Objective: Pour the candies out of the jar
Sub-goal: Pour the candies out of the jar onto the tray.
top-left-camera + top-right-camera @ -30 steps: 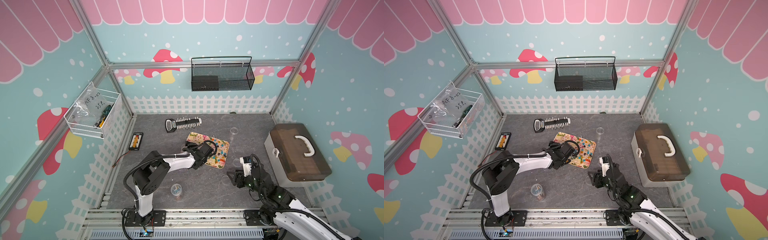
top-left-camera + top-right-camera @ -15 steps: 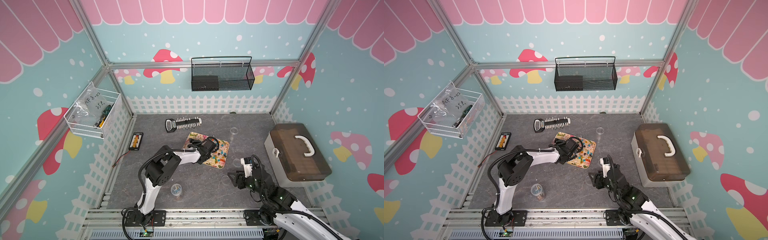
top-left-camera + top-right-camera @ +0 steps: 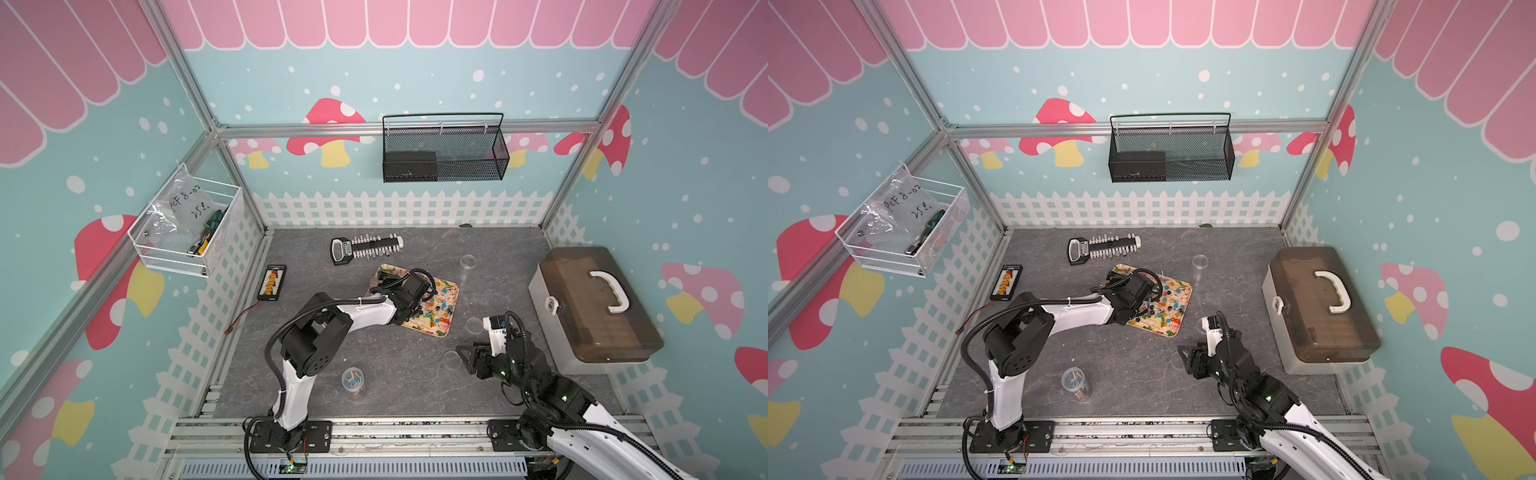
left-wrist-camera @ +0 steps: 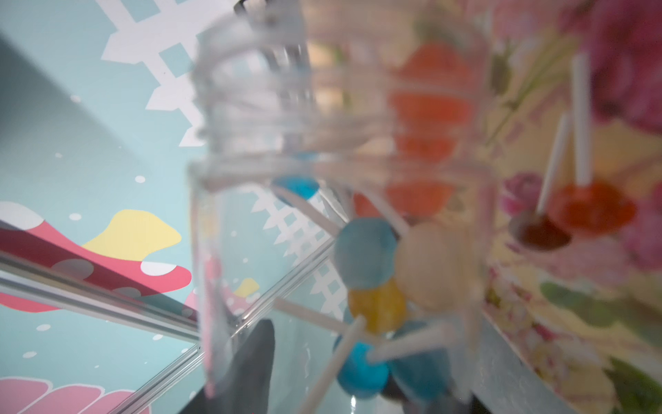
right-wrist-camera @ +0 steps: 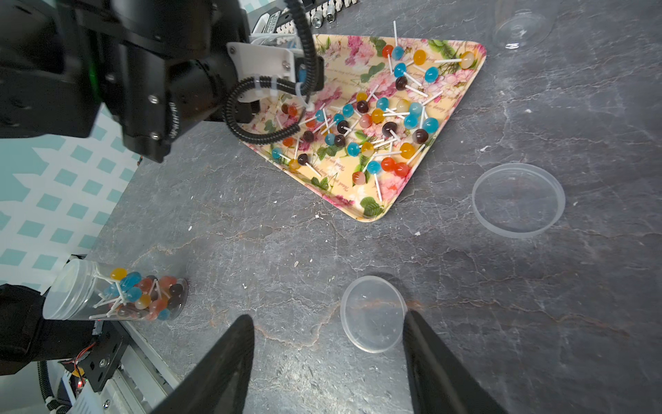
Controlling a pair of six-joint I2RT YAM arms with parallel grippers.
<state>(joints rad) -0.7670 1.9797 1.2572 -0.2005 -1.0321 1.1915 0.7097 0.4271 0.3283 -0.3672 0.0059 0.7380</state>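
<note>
My left gripper (image 3: 417,287) (image 3: 1133,287) hangs over the floral tray (image 3: 437,335), shut on a clear threaded jar (image 4: 250,215) that is tipped toward the tray. Several candies (image 4: 365,251) still sit inside it, blue, yellow and pale heads on white sticks. Many candies (image 5: 376,118) (image 3: 436,309) lie scattered on the tray (image 5: 372,212). In both top views the wrist hides the jar. My right gripper (image 5: 327,331) (image 3: 469,353) stands open and empty low over the table, with a small clear lid (image 5: 372,313) beside one finger.
A second jar (image 5: 118,292) (image 3: 352,380) full of candies stands near the front left. A larger clear lid (image 5: 518,199) lies right of the tray, and an empty clear jar (image 3: 467,266) behind it. A brown-lidded toolbox (image 3: 590,303) fills the right side. A socket rack (image 3: 365,248) lies at the back.
The left arm has swung its elbow forward and carried the jar a little farther over the tray. The right arm has stayed still.
</note>
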